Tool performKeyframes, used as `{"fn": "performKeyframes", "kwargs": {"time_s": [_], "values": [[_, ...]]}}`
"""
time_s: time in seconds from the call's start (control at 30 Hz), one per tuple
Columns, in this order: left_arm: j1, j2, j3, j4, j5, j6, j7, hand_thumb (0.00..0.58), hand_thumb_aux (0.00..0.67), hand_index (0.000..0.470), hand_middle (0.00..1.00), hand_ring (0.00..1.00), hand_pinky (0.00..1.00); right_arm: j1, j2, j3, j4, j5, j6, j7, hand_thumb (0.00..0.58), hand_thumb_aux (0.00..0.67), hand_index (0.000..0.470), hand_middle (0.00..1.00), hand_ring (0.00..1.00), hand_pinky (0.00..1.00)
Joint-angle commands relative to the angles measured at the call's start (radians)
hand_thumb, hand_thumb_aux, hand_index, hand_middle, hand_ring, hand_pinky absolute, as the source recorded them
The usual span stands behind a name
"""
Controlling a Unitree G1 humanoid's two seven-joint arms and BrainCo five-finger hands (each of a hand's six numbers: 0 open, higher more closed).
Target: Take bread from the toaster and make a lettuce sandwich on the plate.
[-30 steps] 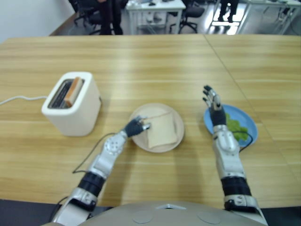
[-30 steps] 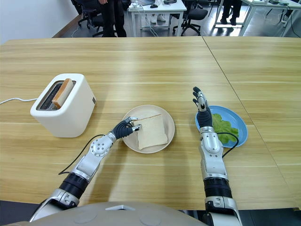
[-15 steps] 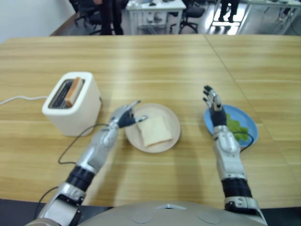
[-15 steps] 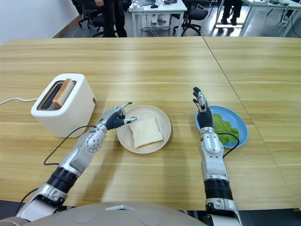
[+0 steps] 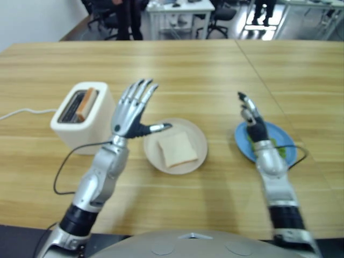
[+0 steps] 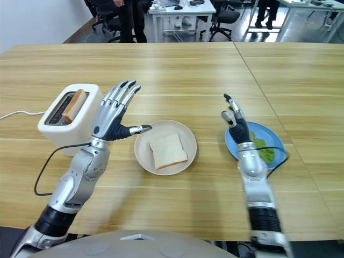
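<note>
One slice of bread [image 6: 168,151] lies flat on the beige plate [image 6: 184,134] at the table's middle. A white toaster [image 6: 69,124] stands to the left, with a second browned slice [image 6: 72,105] sticking up from its slot. My left hand [image 6: 112,114] is raised between the toaster and the plate, fingers spread, open and holding nothing. On the right, a blue plate [image 6: 272,141] carries green lettuce [image 6: 264,151]. My right hand [image 6: 235,119] hangs over that plate's left edge, fingers straight and empty.
The toaster's white cord [image 6: 15,114] trails off to the left. A black cable [image 6: 45,164] loops from my left arm across the table. A seam [image 6: 257,80] divides the wooden table from its neighbour on the right. Desks and chairs [image 6: 183,16] stand far behind.
My left hand has let go of the bread on the plate and risen up and leftward, fingers spreading wide. My right hand has shifted slightly right over the blue plate.
</note>
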Motion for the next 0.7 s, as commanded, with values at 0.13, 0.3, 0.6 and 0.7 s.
{"fn": "performKeyframes", "kwargs": {"time_s": [0.13,0.3,0.6,0.7], "values": [[0.036,-0.054,0.038,0.104,-0.18,-0.022,-0.039,0.0,0.0,0.0,0.0,0.0,0.0,0.028,-0.314,0.017,0.192,-0.348,0.007,-0.141,0.0,0.0,0.0,0.0,0.0,0.0],[0.047,-0.079,0.052,0.125,-0.233,-0.017,-0.05,0.0,0.0,0.0,0.0,0.0,0.0,-0.08,-0.431,0.2,0.522,-0.507,-0.011,-0.284,0.0,0.0,0.0,0.0,0.0,0.0],[0.056,-0.093,0.042,0.126,-0.235,-0.013,-0.052,0.0,0.0,0.0,0.0,0.0,0.0,-0.209,-0.411,0.454,0.886,-0.602,-0.003,-0.452,0.0,0.0,0.0,0.0,0.0,0.0],[0.056,-0.096,0.041,0.127,-0.236,-0.012,-0.053,0.0,0.0,0.0,0.0,0.0,0.0,-0.238,-0.401,0.502,0.956,-0.598,0.0,-0.49,0.0,0.0,0.0,0.0,0.0,0.0]]}}
